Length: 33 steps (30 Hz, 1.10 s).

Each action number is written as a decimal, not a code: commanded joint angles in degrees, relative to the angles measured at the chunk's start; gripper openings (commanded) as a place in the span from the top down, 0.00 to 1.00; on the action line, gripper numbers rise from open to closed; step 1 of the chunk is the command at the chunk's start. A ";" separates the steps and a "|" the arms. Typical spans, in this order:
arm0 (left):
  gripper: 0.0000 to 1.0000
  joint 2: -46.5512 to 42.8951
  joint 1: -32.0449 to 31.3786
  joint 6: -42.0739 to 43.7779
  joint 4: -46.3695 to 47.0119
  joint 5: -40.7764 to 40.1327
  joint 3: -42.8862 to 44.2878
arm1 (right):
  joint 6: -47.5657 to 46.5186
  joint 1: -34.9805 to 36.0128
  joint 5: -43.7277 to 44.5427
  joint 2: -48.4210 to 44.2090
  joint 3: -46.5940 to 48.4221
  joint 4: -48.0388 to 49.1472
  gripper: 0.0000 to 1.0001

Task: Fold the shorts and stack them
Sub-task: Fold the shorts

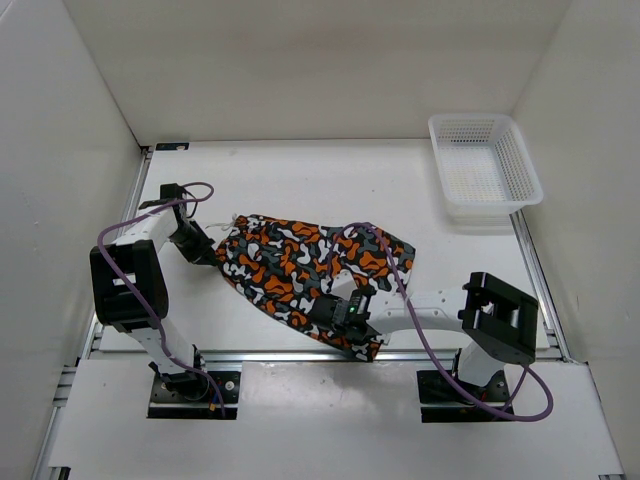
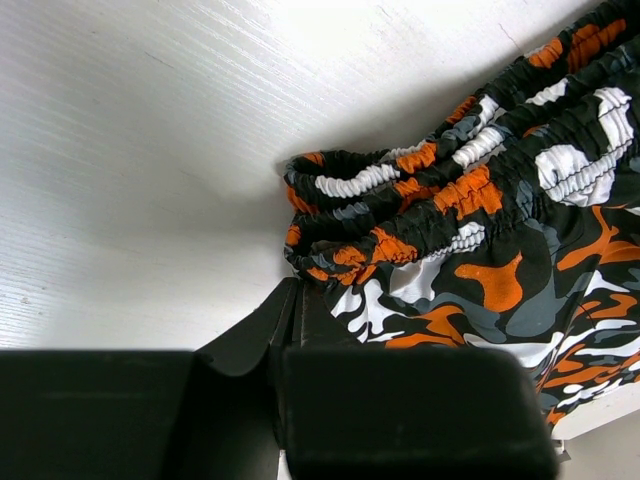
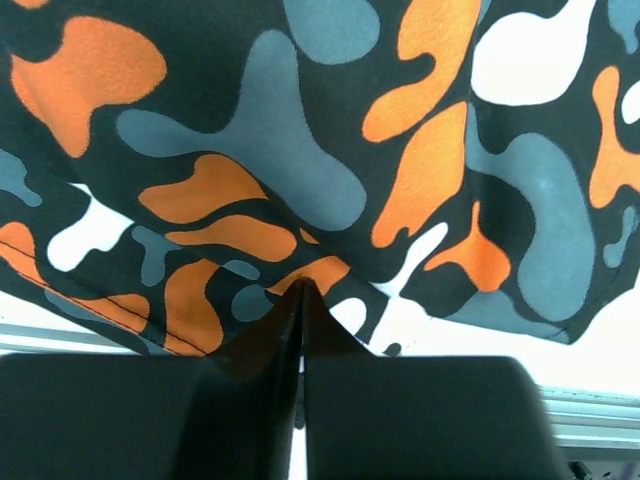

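Gripping the shorts (image 1: 300, 260) where they lie spread across the middle of the bench (image 1: 300, 180), the left end effector (image 2: 287, 318) is closed on the fabric just under the gathered waistband. The right end effector (image 3: 301, 290) is clamped on a leg hem near the front edge. Both pinches look shallow, so a quick lift could let the slick cloth slip or carry up only one layer, skewing the fold, and the purple cable (image 1: 400, 285) draped over the shorts might drag them.
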 commanded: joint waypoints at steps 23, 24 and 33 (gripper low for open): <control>0.85 -2.64 0.14 0.11 0.95 0.12 0.09 | -2.56 -4.58 -5.48 -6.70 -8.30 6.24 0.54; 0.85 -2.64 0.14 0.11 0.95 0.12 0.09 | -2.56 -4.59 -6.09 -6.70 -8.30 6.24 0.58; 0.85 -2.64 -0.39 0.11 0.95 0.12 0.09 | -2.56 -5.11 -5.05 -7.23 -8.83 5.71 0.92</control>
